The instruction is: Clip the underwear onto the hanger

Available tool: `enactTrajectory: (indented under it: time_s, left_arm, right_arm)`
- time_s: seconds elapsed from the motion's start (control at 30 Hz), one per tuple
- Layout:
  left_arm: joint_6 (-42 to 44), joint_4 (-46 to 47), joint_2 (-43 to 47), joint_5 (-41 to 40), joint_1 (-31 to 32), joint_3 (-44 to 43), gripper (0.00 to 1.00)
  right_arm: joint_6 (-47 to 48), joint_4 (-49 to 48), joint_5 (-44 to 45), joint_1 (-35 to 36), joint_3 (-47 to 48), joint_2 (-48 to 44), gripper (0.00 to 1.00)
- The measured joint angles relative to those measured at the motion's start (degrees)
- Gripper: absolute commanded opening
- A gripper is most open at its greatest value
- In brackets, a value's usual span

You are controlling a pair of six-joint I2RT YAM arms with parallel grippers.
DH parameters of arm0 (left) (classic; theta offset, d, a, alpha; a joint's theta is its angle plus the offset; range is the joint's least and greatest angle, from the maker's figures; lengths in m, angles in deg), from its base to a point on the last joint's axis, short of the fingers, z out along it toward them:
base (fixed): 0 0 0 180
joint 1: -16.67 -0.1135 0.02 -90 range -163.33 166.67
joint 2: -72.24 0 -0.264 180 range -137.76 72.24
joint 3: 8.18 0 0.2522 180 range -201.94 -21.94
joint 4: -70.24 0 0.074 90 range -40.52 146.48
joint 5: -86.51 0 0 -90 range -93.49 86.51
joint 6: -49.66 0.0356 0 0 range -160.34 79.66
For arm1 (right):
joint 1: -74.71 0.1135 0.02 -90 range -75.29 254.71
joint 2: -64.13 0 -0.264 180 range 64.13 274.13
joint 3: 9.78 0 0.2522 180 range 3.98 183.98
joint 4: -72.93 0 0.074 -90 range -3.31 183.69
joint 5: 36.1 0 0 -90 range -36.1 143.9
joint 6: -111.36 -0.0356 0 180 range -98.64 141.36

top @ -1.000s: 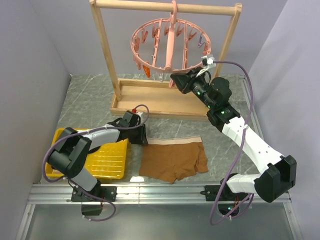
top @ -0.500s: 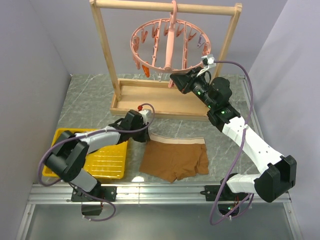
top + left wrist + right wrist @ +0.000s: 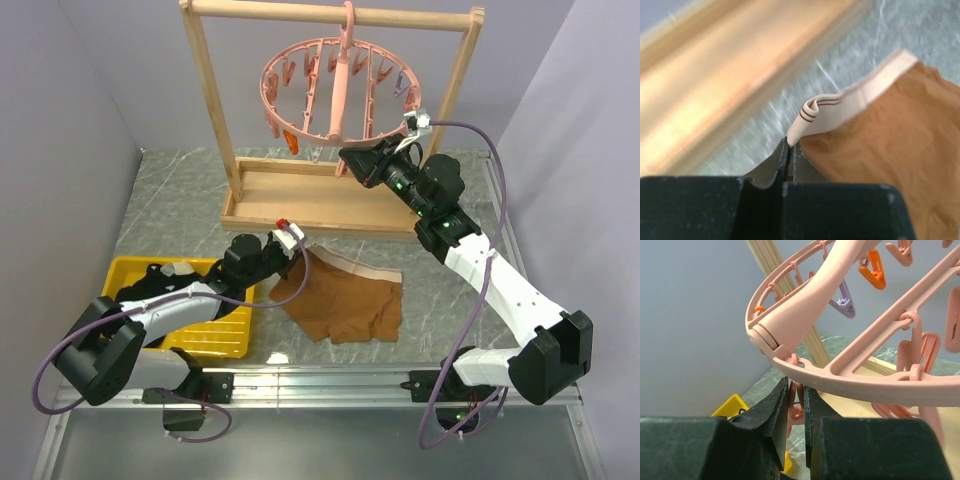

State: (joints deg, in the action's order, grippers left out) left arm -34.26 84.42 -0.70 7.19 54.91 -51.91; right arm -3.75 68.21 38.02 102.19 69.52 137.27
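The brown underwear (image 3: 345, 305) lies on the table, its beige waistband corner lifted off the surface. My left gripper (image 3: 298, 243) is shut on that corner. In the left wrist view the waistband (image 3: 840, 105) curls up out of the closed left gripper (image 3: 788, 145), and the brown fabric (image 3: 885, 140) trails away to the right. The pink ring hanger (image 3: 335, 85) hangs from the wooden rack's top bar. My right gripper (image 3: 346, 160) is at the ring's near lower edge. In the right wrist view the right gripper (image 3: 795, 390) is shut on a small pink clip (image 3: 795, 407) that dangles under the hanger's rim (image 3: 855, 377).
The wooden rack (image 3: 300, 205) stands at the back with its tray-like base on the table. A yellow tray (image 3: 215, 330) sits at the front left under my left arm. Grey walls close in on the left and right. A metal rail runs along the near edge.
My left gripper shut on the waistband's left corner and raised it, moving toward the back. The underwear slid and bunched with it. The right arm has not moved.
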Motion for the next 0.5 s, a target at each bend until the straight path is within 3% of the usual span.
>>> enactTrajectory:
  time_s: [0.23,0.5]
  left_arm:
    - [1.79,10.67,-1.7,3.15,-0.85,-1.27,0.0]
    - [-7.61,13.92,-3.93,12.96,-4.96,-8.63,0.0]
  right_arm:
    - [-1.01,-2.01,-1.01,-0.13,-1.33,-0.02,0.0]
    - [-0.92,-5.62,-2.14,-0.42,-3.26,-0.04,0.0]
